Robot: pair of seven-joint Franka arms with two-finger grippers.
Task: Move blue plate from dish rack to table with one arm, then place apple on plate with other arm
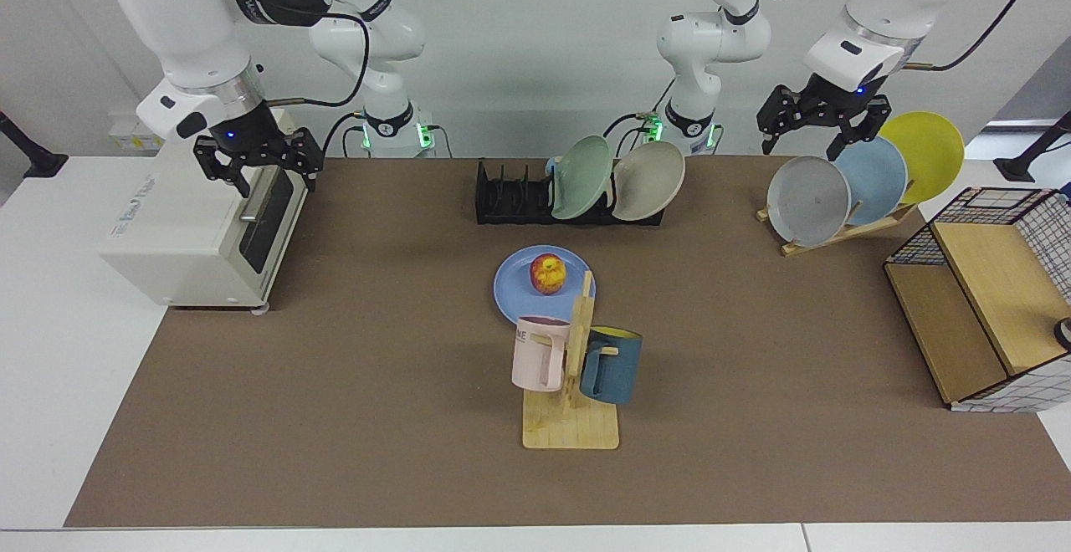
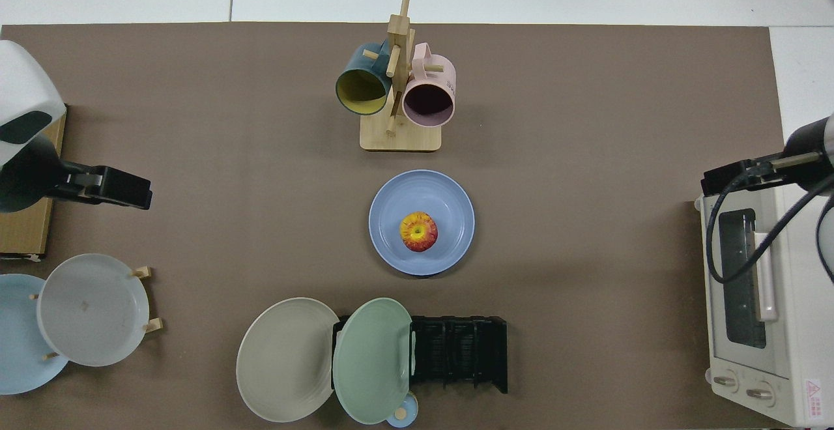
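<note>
The blue plate (image 1: 510, 288) (image 2: 449, 202) lies flat on the table (image 1: 335, 410) at mid-table, in front of the dish rack (image 1: 510, 196) (image 2: 462, 352). On the plate's middle rests the apple (image 1: 548, 273) (image 2: 418, 231). My right gripper (image 1: 279, 189) (image 2: 717, 179) hangs open and empty over the toaster oven's front edge, far from the plate. Just as far off on the other side, my left gripper (image 1: 799, 153) (image 2: 140, 190) is open and empty above the table in front of the wooden plate stand.
A mug tree (image 1: 573, 368) with a pink and a dark-blue mug stands right before the plate. A green plate (image 1: 581, 177) and a beige plate (image 1: 648, 180) lean in the rack. Toaster oven (image 1: 192, 234), wooden stand with plates (image 1: 807, 201), wire shelf (image 1: 979, 301).
</note>
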